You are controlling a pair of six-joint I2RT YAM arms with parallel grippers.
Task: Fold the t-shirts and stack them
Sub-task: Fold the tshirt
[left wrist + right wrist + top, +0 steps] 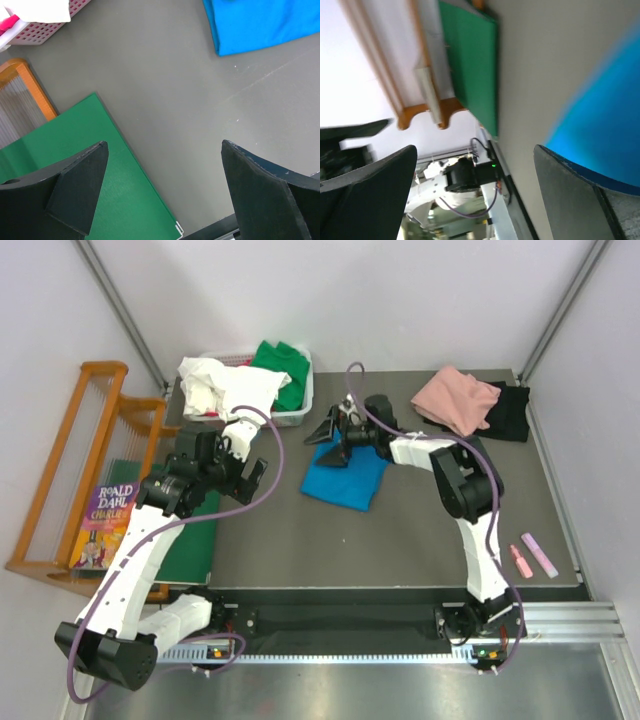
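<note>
Blue t-shirt (345, 477) lies folded flat at the centre of the grey mat (400, 540). Right gripper (330, 440) hangs at its far-left edge, jaws wide, gripping nothing; I judge it placed to square that fold or lift the bundle. Left gripper (164, 145), equally spread and empty, sits over bare mat beside the green board (85, 125), out of the way. Pink t-shirt (455, 398) overlaps black t-shirt (510, 412) at far right; white t-shirt (225, 385) and green t-shirt (282, 365) sit in the basket (298, 418), presumably next.

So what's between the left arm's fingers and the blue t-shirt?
Only bare grey table. The left wrist view shows nothing lying between the open fingers and the blue t-shirt.
</note>
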